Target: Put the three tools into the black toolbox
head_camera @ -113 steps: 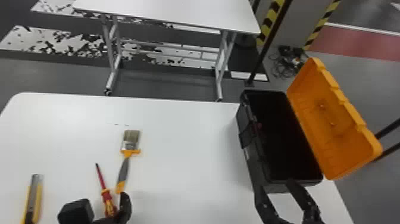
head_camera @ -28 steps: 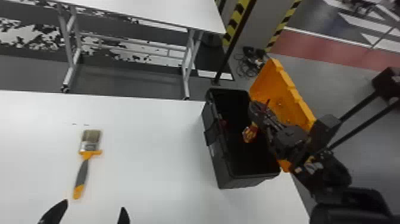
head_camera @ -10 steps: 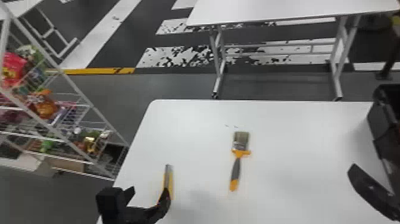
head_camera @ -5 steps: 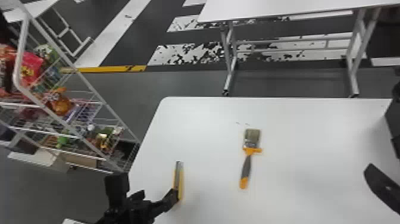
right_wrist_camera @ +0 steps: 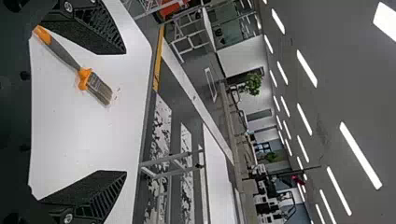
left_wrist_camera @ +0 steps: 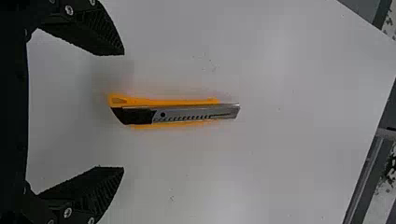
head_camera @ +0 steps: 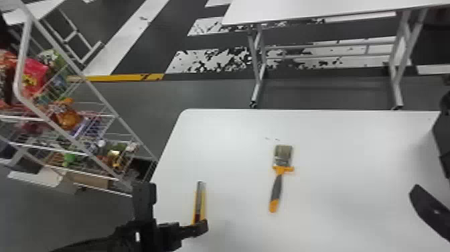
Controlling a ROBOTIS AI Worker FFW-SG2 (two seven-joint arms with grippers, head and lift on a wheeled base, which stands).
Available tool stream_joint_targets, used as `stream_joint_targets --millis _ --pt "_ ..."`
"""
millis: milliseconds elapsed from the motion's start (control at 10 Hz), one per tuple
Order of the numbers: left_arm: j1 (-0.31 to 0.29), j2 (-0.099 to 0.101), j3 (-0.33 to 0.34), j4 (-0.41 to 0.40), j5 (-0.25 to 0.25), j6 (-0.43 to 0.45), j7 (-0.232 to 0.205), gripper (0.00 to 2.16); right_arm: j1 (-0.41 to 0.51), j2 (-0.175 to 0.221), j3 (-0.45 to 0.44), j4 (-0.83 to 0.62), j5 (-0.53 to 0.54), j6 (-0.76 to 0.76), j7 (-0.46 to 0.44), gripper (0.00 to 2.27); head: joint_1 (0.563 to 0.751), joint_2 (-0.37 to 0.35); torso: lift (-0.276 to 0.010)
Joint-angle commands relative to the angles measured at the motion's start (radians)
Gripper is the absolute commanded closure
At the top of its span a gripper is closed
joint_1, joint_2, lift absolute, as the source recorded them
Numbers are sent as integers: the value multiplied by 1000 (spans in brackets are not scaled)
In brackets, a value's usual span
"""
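As the left end effector [head_camera: 174, 208] gapes — knife [head_camera: 200, 199] near, paintbrush [head_camera: 276, 188] farther

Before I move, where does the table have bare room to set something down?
The widest bare patch of table lies between the paintbrush and the black toolbox, though the right claw hangs near it. A smaller one separates paintbrush and knife. It is crowded around the knife, where the left claw is open.
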Motion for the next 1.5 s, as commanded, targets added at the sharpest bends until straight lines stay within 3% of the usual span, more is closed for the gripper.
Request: stream_joint_targets --millis 0,200,300,500,600,700,800,1100,1400 --pt "-47 2 27 -3 0 125 -3 124 -1 -2 -2 0 2 -1 0 83 695 350 -51" --pt "-82 7 58 -30 7 297 -9 124 -1 -2 -3 3 8 -1 0 83 695 350 -51" --pt "-104 15 70 -57 7 338 -9 124 -3 -7 -5 5 9 -1 0 83 695 350 -51" --pt "-148 31 109 -80 9 338 -28 124 -10 -11 -3 9 15 -1 0 83 695 350 -51" --pt "-173 53 121 -69 7 338 -38 124 -12 -11 -3 12 12 -1 12 83 695 350 -51" --pt "-206 79 121 -35 12 338 -48 124 -18 -11 -3 15 14 -4 12 83 695 350 -51" --pt "-254 88 116 9 9 338 -66 130 -26 -11 -2 15 18 -4 12 83 695 350 -51" --pt "-364 91 20 108 -72 338 -54 124 -30 -17 -2 28 15 -7 17 83 695 350 -51" --pt "-392 79 -55 190 -115 338 -19 130 -40 -22 -6 37 17 -7 20 83 695 333 -51"
